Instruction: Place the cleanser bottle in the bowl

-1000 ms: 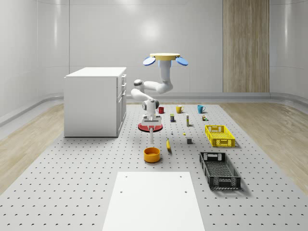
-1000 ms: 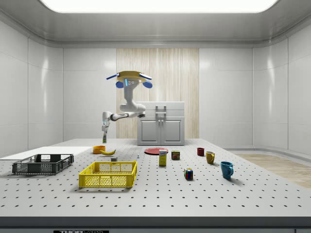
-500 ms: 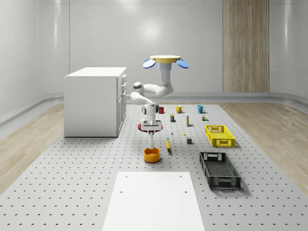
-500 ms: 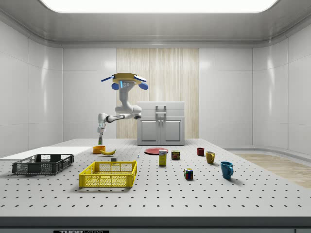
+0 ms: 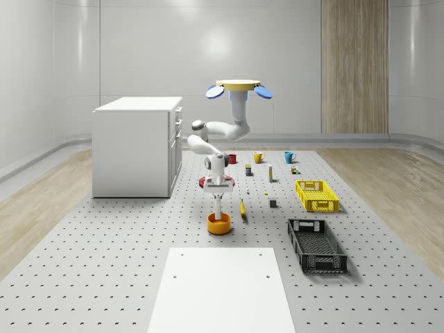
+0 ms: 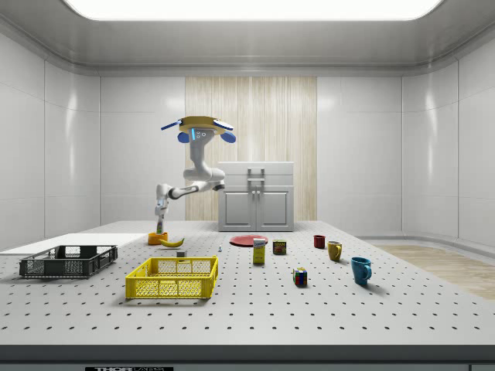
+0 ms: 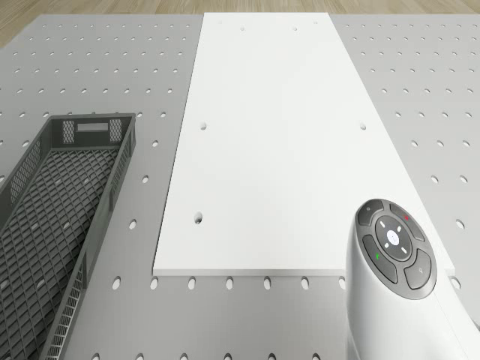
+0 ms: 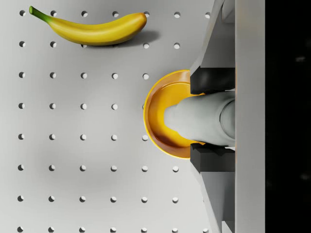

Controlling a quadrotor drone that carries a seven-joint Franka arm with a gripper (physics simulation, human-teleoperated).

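The orange bowl [image 5: 218,223] sits on the perforated table between the red plate and the white board. My gripper [image 5: 218,193] points straight down over it, shut on the white cleanser bottle [image 5: 218,206], whose lower end hangs just above the bowl's opening. In the wrist view the dark finger pads [image 8: 214,80] clamp the pale bottle [image 8: 199,119] on both sides, with the bowl [image 8: 158,116] directly behind it. From the side, the gripper [image 6: 159,220] holds the bottle [image 6: 158,229] right over the bowl [image 6: 158,239]. The drone [image 5: 238,86] hovers high above the table behind the bowl.
A banana [image 5: 243,208] lies just beside the bowl, on the whole-scene view's right. The red plate [image 5: 227,182] is behind it. A white cabinet [image 5: 135,146] stands at the left, a yellow crate [image 5: 316,195] and a black crate [image 5: 316,244] at the right, a white board [image 5: 222,288] in front.
The gripper has carried the bottle slightly forward to above the bowl and lowered it. The drone has shifted slightly the same way.
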